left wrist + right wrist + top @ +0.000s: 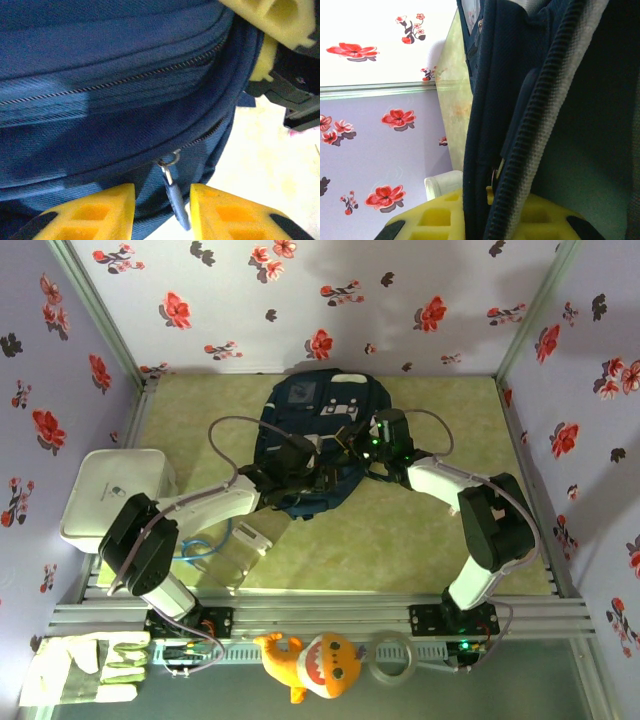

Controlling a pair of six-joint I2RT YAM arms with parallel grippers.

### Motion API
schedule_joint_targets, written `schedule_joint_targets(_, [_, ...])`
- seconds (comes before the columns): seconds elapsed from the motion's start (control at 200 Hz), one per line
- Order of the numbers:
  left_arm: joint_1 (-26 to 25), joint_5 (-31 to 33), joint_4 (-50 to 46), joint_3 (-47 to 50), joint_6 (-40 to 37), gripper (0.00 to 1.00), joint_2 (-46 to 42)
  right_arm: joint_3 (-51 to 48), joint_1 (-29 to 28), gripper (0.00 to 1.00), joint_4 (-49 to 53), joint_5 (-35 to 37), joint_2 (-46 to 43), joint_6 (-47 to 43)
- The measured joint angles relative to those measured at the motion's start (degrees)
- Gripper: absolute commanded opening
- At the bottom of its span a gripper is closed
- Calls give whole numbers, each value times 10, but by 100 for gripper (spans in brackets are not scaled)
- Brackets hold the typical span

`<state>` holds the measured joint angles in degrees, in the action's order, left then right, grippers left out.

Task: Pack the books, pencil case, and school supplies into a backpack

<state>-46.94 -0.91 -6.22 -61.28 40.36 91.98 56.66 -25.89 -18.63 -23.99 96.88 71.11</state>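
Observation:
The navy backpack point(312, 415) lies flat in the middle of the table. My left gripper point(303, 478) is at its near edge. In the left wrist view its yellow fingers point(100, 212) stand apart on either side of a blue zipper pull point(176, 202), with a gap on each side, so the left gripper point(162, 197) is open. My right gripper point(352, 447) is on the backpack's right side. There the right gripper point(490, 202) is shut on the backpack's zipper edge point(530, 150). The books are out of view.
A white tray point(110, 490) stands at the left. A pale flat pouch point(250, 540) and a blue cord point(195, 545) lie under my left forearm; I cannot tell whether the pouch is the pencil case. Floral walls close three sides. A glove point(85, 665) and a toy shark point(315, 665) lie off the table's front.

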Motion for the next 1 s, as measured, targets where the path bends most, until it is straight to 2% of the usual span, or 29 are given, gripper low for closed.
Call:
schedule_joint_targets(0.28, [-1,15,7,2,-14,0,0,0,0,8,5,9,0,-1])
schedule_joint_targets(0.51, [5,16,16,23,-53,0,-15,0,6,7,7,13,0,-4])
schedule_joint_targets(0.775, [53,-8,37,89,-99,0,-56,-6,22,6,36,19,-24,-26])
schedule_joint_targets(0.86, [66,-24,45,108,-120,0,-60,-11,25,10,46,26,-34,-33])
schedule_joint_targets(1.0, [71,-58,56,111,-156,0,-61,-43,28,28,41,38,-57,-28])
